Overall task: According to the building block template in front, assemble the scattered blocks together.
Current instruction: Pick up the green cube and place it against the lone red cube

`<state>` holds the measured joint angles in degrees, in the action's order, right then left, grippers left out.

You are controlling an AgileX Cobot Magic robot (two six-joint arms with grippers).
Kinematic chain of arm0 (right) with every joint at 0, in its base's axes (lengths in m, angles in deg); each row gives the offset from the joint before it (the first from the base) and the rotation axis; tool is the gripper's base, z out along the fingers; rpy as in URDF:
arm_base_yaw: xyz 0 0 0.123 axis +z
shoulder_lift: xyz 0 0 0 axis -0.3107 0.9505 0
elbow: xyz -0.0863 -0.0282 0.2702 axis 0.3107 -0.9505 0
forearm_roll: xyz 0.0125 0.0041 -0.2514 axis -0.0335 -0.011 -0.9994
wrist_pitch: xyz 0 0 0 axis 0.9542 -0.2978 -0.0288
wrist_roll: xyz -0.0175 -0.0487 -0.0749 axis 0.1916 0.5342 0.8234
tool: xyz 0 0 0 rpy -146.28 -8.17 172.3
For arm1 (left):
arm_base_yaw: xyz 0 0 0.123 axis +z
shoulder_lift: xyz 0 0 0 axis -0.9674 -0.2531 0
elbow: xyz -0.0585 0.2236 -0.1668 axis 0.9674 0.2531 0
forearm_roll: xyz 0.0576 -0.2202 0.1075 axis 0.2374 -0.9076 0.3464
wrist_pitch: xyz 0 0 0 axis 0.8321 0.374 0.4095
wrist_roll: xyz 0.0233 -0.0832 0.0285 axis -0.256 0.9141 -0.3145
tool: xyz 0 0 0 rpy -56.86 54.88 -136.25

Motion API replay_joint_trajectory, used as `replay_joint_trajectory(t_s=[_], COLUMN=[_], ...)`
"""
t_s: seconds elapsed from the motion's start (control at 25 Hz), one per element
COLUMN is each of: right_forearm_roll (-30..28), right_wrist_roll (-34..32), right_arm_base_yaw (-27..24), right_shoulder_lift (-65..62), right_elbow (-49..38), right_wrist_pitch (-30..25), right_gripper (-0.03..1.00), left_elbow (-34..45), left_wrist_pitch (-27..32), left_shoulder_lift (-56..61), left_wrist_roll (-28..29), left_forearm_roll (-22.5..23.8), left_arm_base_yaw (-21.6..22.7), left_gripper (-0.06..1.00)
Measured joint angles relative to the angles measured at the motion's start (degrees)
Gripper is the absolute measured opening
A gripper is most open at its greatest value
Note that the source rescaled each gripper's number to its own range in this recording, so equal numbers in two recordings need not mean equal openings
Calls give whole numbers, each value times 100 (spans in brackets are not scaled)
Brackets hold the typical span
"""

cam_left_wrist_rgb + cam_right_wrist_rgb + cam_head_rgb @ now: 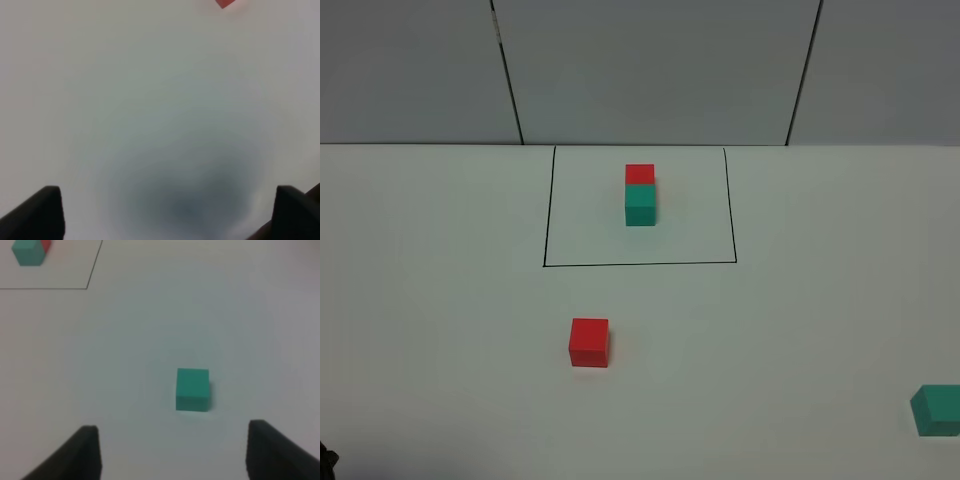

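The template (640,195) is a red cube joined to a teal cube inside a black-lined rectangle at the table's far middle; it also shows in the right wrist view (29,251). The loose red cube (589,342) sits in front of the rectangle, left of centre, and its corner shows in the left wrist view (225,3). The loose teal cube (937,410) lies at the right edge. In the right wrist view the teal cube (192,389) lies just ahead of my open right gripper (172,452). My left gripper (170,215) is open and empty over bare table.
The white table (440,300) ends at grey wall panels (650,70) behind the rectangle. A dark bit of the left arm (326,462) shows at the bottom left corner.
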<state>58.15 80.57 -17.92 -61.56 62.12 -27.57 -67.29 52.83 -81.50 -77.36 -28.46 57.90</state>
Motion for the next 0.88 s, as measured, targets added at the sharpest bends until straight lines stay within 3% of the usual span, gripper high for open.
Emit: replay_joint_trajectory(t_s=[0.88], right_forearm_roll=[0], right_wrist_roll=[0], right_arm_base_yaw=[0], right_shoulder_lift=[0], right_elbow=[0], right_wrist_pitch=[0], right_gripper=[56], left_elbow=[16], left_wrist_pitch=[208], left_shoulder_lift=[1039], left_wrist_roll=[256], left_forearm_roll=[-6], left_arm_base_yaw=[341], left_gripper=[99])
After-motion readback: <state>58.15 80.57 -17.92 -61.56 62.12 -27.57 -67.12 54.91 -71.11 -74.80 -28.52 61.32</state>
